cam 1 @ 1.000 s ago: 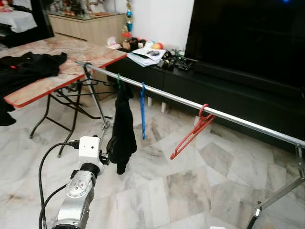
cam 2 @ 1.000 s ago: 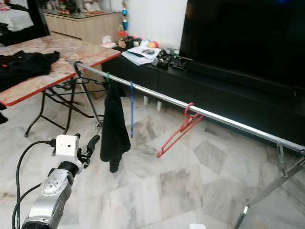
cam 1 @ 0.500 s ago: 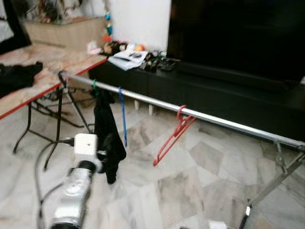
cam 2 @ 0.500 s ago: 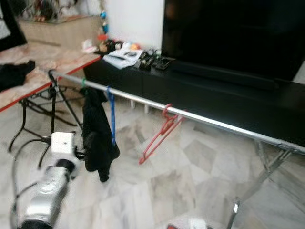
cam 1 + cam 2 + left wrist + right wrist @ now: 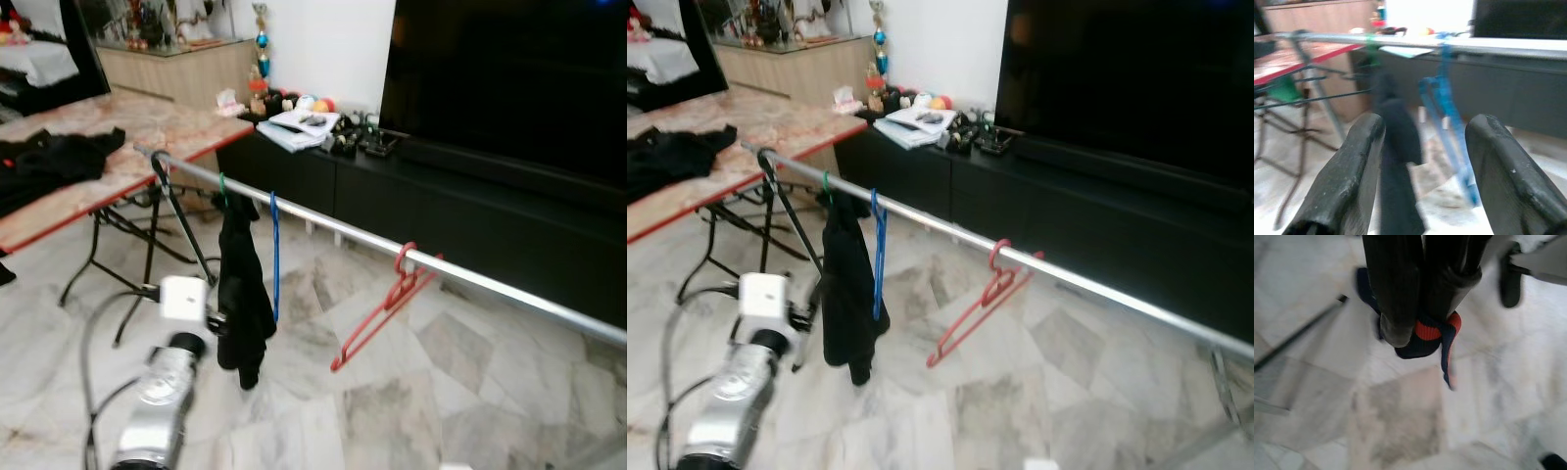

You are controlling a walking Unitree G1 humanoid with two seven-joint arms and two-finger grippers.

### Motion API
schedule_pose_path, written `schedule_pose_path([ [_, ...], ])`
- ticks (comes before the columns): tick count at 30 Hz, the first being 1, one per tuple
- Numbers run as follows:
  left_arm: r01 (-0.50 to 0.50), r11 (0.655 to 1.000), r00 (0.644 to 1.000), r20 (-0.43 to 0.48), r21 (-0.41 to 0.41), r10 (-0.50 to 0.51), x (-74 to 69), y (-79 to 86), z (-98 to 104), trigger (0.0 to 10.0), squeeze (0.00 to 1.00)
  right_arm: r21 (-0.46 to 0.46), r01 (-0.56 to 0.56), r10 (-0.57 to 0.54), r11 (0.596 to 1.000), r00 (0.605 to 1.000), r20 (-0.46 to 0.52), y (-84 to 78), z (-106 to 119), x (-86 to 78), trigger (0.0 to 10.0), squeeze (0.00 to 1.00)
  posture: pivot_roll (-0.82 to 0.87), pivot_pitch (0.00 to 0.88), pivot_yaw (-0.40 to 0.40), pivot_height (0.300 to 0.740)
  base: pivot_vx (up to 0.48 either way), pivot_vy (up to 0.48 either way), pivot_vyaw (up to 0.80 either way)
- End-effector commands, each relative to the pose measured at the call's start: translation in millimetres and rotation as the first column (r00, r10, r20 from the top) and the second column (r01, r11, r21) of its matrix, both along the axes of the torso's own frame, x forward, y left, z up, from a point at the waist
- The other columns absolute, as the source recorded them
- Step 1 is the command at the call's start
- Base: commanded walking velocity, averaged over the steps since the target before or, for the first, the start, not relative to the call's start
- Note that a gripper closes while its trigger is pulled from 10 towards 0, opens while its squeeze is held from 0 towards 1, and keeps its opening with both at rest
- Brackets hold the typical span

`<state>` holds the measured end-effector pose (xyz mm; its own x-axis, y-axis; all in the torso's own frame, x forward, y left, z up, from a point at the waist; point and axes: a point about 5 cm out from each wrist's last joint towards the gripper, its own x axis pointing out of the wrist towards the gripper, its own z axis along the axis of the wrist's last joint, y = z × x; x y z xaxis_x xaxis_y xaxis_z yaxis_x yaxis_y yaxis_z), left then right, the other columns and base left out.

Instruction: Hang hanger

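A silver rail [image 5: 470, 279] runs across the room from the left down to the right. On it hang a black garment [image 5: 243, 294] on a green hanger, a blue hanger [image 5: 274, 257] and a tilted red hanger [image 5: 387, 305]. My left gripper [image 5: 1422, 171] is raised just short of the black garment and stands open with nothing in it. Its white wrist camera [image 5: 182, 298] sits left of the garment. The blue hanger [image 5: 1449, 122] lies ahead between the fingers. My right gripper [image 5: 1420, 318] points down at the floor, shut on a navy and red piece of cloth [image 5: 1427, 340].
A red-edged folding table [image 5: 147, 127] with black clothes [image 5: 54, 162] stands at the left, by the rail's end stand [image 5: 176, 211]. A long black TV cabinet [image 5: 460, 211] with small clutter runs behind the rail. Marble floor [image 5: 411, 411] spreads in front.
The head camera has swung, so the whole picture shifted and was blurred half a second ago. The hangers stay in place on the rail. My left arm stays raised by the black garment.
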<state>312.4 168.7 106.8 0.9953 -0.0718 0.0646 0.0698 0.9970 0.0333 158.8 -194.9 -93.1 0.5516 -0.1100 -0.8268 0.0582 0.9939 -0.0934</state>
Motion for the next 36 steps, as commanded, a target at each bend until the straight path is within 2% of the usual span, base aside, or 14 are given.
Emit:
schedule_pose_path([
  [1,-0.024,1.0,1.0,0.011,0.021,0.023,1.8,9.9,5.8,10.0,0.0,0.01,-0.008,0.008,1.0,0.999,0.039,5.7,4.4,11.7,10.0,0.0,0.04,0.0,-0.007,0.74,0.296,0.0,0.0],
  [25,0.018,1.0,1.0,-0.022,0.017,-0.018,2.1,5.7,1.6,10.0,0.0,0.016,-0.018,0.018,1.0,1.0,0.025,10.5,3.7,12.1,10.0,0.0,0.05,0.0,-0.008,0.74,0.298,0.0,0.0],
  [30,0.076,0.997,0.994,-0.086,0.033,-0.073,1.6,0.6,-5.9,10.0,0.0,0.016,-0.018,0.017,1.0,0.999,0.027,10.0,4.2,13.3,10.0,0.0,0.05,0.0,-0.008,0.74,0.052,0.0,0.0],
  [33,0.125,0.992,0.98,-0.163,0.034,-0.118,1.8,-1.8,-14.7,10.0,0.0,0.017,-0.017,0.017,1.0,0.999,0.03,9.7,4.6,14.1,10.0,0.0,0.05,0.0,-0.01,0.74,0.0,0.0,0.0],
  [36,0.134,0.99,0.977,-0.174,0.05,-0.124,3.2,-1.0,-15.4,10.0,0.0,0.017,-0.017,0.017,1.0,0.999,0.032,9.5,5.1,15.2,10.0,0.0,0.05,0.0,-0.011,0.74,0.0,0.0,0.0],
])
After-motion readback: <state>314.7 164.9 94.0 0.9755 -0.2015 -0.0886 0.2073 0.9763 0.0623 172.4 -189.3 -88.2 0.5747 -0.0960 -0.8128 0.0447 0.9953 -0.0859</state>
